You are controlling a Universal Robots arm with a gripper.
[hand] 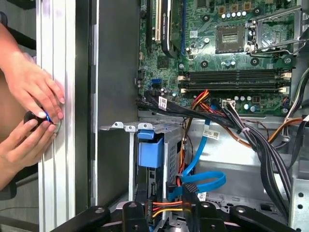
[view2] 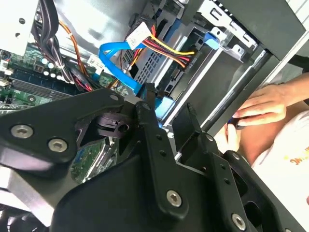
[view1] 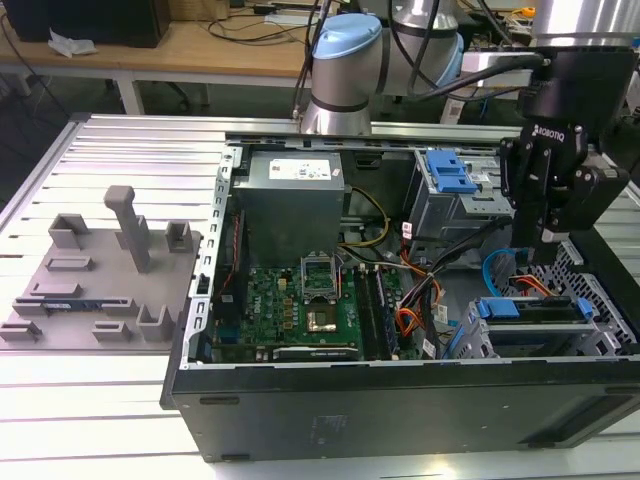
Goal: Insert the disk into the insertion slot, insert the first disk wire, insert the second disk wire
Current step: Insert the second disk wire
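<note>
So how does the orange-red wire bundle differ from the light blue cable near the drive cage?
The first disk wire is a bundle of separate thin strands in red, orange and yellow; the second disk wire is one glossy flat light-blue ribbon. In the first wrist view the first disk wire runs short and fairly straight, while the second disk wire curves in a wide loop. Both end close together at the insertion slot, just ahead of the gripper.

Robotics lab: open computer case on slotted aluminium table; cluttered wooden workbench at 12 o'clock.
</note>
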